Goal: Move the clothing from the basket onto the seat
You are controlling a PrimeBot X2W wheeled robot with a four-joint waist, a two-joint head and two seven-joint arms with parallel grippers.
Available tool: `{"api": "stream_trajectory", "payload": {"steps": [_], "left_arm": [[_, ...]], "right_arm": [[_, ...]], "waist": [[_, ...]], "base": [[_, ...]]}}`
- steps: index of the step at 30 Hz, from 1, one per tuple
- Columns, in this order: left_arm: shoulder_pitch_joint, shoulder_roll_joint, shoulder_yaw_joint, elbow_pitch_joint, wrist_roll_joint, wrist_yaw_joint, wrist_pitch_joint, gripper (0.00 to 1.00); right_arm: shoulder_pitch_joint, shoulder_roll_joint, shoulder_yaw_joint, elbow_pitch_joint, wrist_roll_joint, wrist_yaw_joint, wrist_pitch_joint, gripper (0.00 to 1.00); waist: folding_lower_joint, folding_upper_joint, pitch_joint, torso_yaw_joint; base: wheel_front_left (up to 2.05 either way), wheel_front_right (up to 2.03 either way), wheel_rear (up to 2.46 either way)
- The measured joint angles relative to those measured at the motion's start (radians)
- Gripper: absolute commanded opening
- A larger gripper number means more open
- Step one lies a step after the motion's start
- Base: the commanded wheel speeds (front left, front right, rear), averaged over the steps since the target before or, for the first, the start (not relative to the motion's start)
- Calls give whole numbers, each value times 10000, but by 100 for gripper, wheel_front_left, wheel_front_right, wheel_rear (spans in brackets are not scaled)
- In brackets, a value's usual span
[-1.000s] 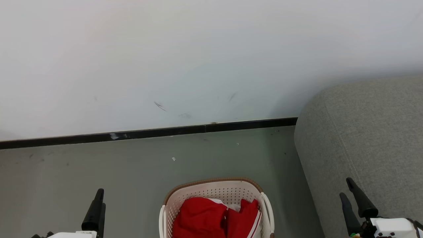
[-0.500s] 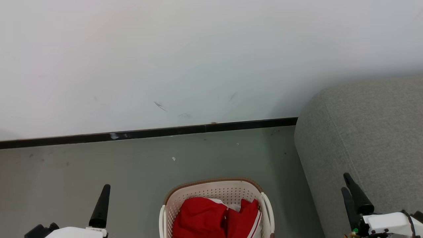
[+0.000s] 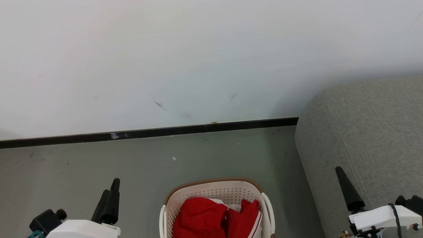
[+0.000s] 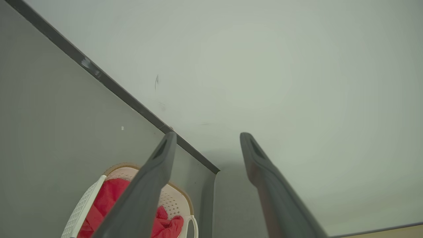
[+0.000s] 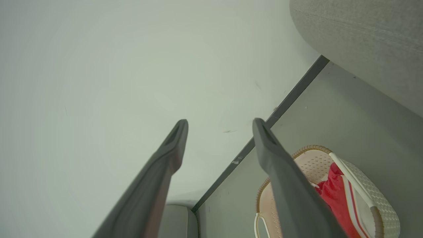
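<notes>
Clothing (image 3: 211,219) lay in the basket (image 3: 214,191), none on the seat (image 3: 363,132) I could see, my left gripper (image 4: 208,135) and right gripper (image 5: 220,120) apart, empty.

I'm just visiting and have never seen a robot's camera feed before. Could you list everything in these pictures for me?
clothing: one bunched heap, number of pieces unclear, red with white stripes, inside the basket
basket: one, cream with brown rim, on the floor, bottom centre
seat: one, grey fabric, right of the basket
floor: grey, scuffed
wall: white, behind
skirting strip: one, black, where wall meets floor
left gripper: one, dark fingers, open, empty, lower left
right gripper: one, dark fingers, open, empty, lower right
</notes>
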Motion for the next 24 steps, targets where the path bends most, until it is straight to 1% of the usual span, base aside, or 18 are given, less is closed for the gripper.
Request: {"api": "stream_trajectory", "payload": {"steps": [2, 5, 11, 14, 24], "left_arm": [[0, 13, -86, -65, 414, 25, -58, 100], [1, 25, -203, -190, 930, 173, -180, 100], [3, 21, -428, -389, 1856, 391, -407, 100], [5, 21, -535, -525, 2334, 447, -516, 100], [17, 27, -861, -794, 3871, 809, -849, 100]], "right_arm": [[0, 2, 31, -71, -454, 0, -77, 100], [31, 8, 58, -119, -1064, 0, -157, 100], [188, 40, 109, -357, -2205, 0, -332, 100], [198, 46, 146, -416, -2755, 0, -422, 100], [418, 81, 274, -685, -4619, 0, -709, 100]], "waist": [[9, 0, -19, 4], [15, 0, -48, 9], [16, 0, -63, 16], [2, 0, -58, 16], [-67, 0, 14, 21]], "base": [[0, 0, 0], [0, 0, 0], [0, 0, 0], [0, 0, 0], [0, 0, 0]]}}
